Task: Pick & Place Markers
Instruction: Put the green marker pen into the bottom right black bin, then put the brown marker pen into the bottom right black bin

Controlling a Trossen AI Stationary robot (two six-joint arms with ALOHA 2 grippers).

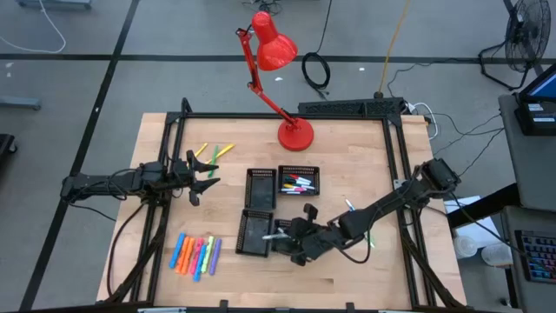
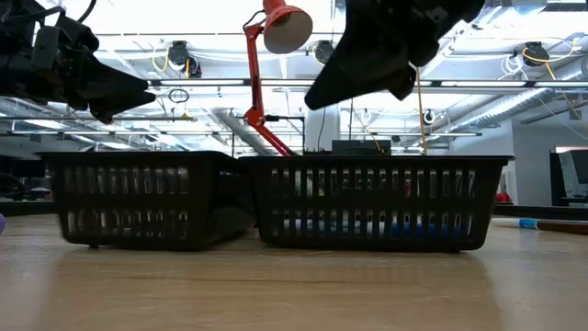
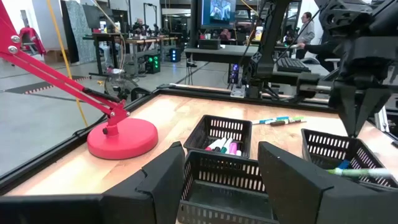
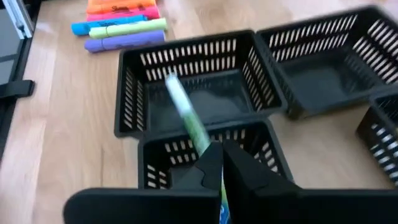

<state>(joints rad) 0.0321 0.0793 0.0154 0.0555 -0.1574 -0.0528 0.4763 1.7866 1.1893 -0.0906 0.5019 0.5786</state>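
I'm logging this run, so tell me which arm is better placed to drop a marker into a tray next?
Right. Its end effector is shut on a green marker and hangs over the near empty tray. The left end effector is open and empty, off to the trays' left.

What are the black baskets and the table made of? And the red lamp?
The black trays look like molded plastic: thin even slats, a dull sheen. They could be coated metal; the look leaves it open. The table looks like pale wood with visible plank lines and a smooth finish. The red lamp seems to be painted metal, glossy on its shade and round base.
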